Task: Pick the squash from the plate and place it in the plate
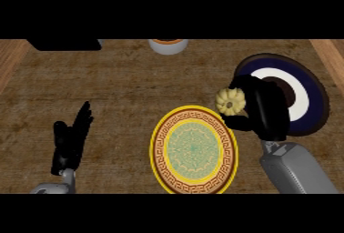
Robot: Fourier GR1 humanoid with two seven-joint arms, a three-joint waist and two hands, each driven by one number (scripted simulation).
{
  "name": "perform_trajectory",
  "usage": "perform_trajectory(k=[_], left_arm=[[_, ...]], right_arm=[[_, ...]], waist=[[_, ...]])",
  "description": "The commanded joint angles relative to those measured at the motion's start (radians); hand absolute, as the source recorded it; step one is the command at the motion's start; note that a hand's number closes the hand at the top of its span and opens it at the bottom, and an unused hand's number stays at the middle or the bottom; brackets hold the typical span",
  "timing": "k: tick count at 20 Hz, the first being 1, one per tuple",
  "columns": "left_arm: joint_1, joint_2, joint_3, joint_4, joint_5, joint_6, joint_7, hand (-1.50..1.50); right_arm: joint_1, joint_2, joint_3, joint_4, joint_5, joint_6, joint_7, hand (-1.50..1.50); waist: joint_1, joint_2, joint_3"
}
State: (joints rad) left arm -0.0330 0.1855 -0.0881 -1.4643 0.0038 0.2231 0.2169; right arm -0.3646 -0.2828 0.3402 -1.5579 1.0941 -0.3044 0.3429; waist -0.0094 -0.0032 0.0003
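The right hand [267, 113] curls its fingers round the squash [230, 101], holding it between the 2 plates, beside the dark blue plate [317, 98] and near the yellow patterned plate [194, 148], while the left hand [70, 136] rests open at lower left.

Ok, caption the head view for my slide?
Right hand holds the yellow squash between the dark blue plate and yellow-rimmed plate; left hand rests open.
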Motion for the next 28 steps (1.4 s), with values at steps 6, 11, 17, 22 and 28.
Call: perform_trajectory(k=[6, 11, 17, 22, 28], left_arm=[[0.005, -0.014, 0.011, 0.019, -0.027, -0.022, -0.037, 0.0], [-0.065, -0.06, 0.004, 0.034, -0.046, 0.007, 0.039, 0.0], [0.029, -0.007, 0.011, -0.063, -0.036, -0.056, 0.05, 0.0], [0.021, 0.007, 0.051, -0.035, -0.005, -0.081, 0.005, 0.0], [-0.018, -0.054, 0.005, -0.021, -0.058, -0.026, 0.05, 0.0]], right_arm=[[-0.032, -0.01, -0.22, 0.052, -0.064, -0.003, -0.024, 1.5], [-0.037, -0.036, -0.296, 0.164, -0.085, -0.025, -0.097, 1.5], [-0.17, -0.093, -0.402, 0.437, -0.141, -0.021, -0.208, 1.5], [-0.244, -0.148, -0.451, 0.662, -0.213, 0.083, -0.305, 1.5], [-0.307, -0.147, -0.42, 0.836, -0.183, 0.209, -0.303, 1.5]], waist=[[0.012, 0.004, 0.0], [0.01, 0.004, 0.0], [0.021, 0.005, 0.0], [0.033, 0.01, 0.0], [0.026, 0.008, 0.0]])
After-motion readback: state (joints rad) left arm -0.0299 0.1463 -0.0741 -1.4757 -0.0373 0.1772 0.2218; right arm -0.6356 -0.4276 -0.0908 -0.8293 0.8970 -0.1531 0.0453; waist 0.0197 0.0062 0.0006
